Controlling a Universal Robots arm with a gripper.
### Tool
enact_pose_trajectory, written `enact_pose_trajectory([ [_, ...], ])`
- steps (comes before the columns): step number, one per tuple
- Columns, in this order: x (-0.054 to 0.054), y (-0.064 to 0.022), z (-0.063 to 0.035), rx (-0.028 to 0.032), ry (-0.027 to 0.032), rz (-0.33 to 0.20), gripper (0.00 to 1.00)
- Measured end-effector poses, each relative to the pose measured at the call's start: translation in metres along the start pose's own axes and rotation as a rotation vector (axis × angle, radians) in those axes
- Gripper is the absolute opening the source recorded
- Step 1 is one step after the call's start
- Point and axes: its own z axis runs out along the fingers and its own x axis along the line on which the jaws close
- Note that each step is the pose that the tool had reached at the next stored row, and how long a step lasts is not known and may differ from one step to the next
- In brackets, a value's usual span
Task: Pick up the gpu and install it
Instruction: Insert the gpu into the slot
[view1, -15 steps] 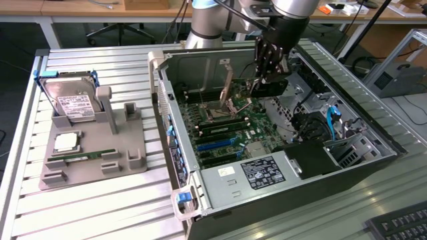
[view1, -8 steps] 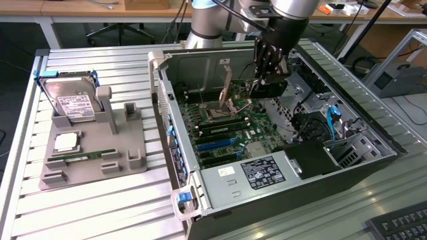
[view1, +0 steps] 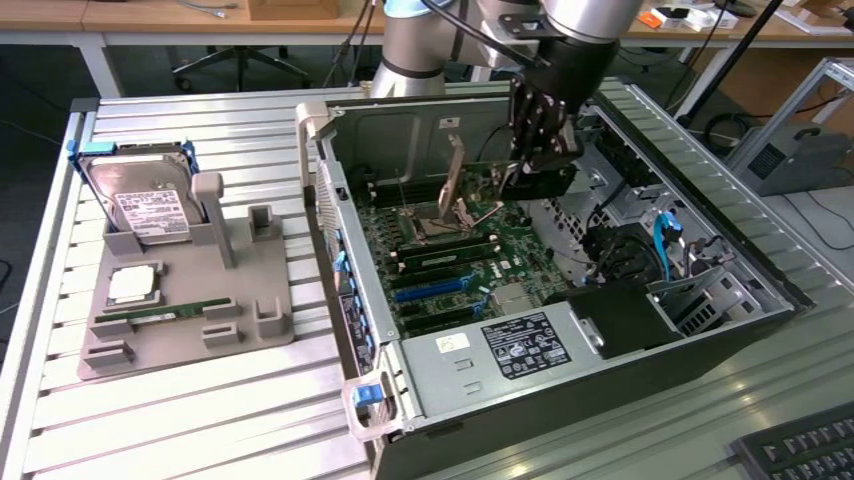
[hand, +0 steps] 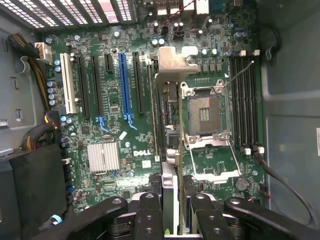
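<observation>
My gripper (view1: 537, 158) hangs over the open computer case (view1: 747, 330), above the motherboard (view1: 454, 265). It is shut on the gpu (view1: 455, 175), which I hold upright on its edge with the silver end bracket toward the case's rear wall. In the wrist view the gpu (hand: 170, 180) appears edge-on between my black fingers (hand: 150, 212), and its silver bracket (hand: 174, 65) is at the far end. The card floats above the board, roughly between the black expansion slots (hand: 137, 82) and the CPU socket (hand: 205, 112). A long blue slot (hand: 122, 85) lies a little to one side.
A grey fixture (view1: 200, 300) on the exterior view's left holds a hard drive (view1: 140, 200), a CPU (view1: 134, 285) and a RAM stick (view1: 160, 315). Inside the case are RAM slots (hand: 245, 100), a silver-grey power supply (view1: 621, 320) and cables. A keyboard (view1: 801, 450) lies at the lower right.
</observation>
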Motion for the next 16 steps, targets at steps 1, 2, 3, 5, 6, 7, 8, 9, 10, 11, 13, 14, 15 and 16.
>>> enact_pose_trajectory([
  [1, 0.0006, 0.0001, 0.0, 0.0, 0.0, 0.0, 0.27],
  [2, 0.001, 0.0002, 0.0, 0.0, 0.0, 0.0, 0.27],
  [3, 0.0017, 0.0003, 0.0, 0.0, 0.0001, 0.0, 0.27],
  [5, 0.0033, 0.0006, 0.0, 0.0, 0.0, 0.0, 0.27],
  [6, 0.0037, 0.0007, 0.0, 0.0, 0.0, 0.0, 0.27],
  [7, 0.0041, 0.0007, 0.0, 0.0, 0.0, 0.0, 0.27],
  [8, 0.0045, 0.0008, 0.0, 0.0, 0.0, 0.0, 0.27],
  [9, 0.0049, 0.0009, 0.0, 0.0, 0.0, 0.0, 0.27],
  [10, 0.0054, 0.001, 0.0, 0.0, 0.0, 0.0, 0.27],
  [11, 0.0058, 0.0011, 0.0001, 0.0, 0.0, 0.0, 0.27],
  [13, 0.0067, 0.0013, 0.0001, 0.0, 0.0001, 0.0, 0.27],
  [14, 0.0072, 0.0015, 0.0001, 0.0, 0.0001, 0.0, 0.27],
  [15, 0.008, 0.0017, 0.0001, -0.0001, 0.0, 0.0, 0.27],
  [16, 0.0085, 0.0018, 0.0001, 0.0, 0.0, 0.0, 0.27],
])
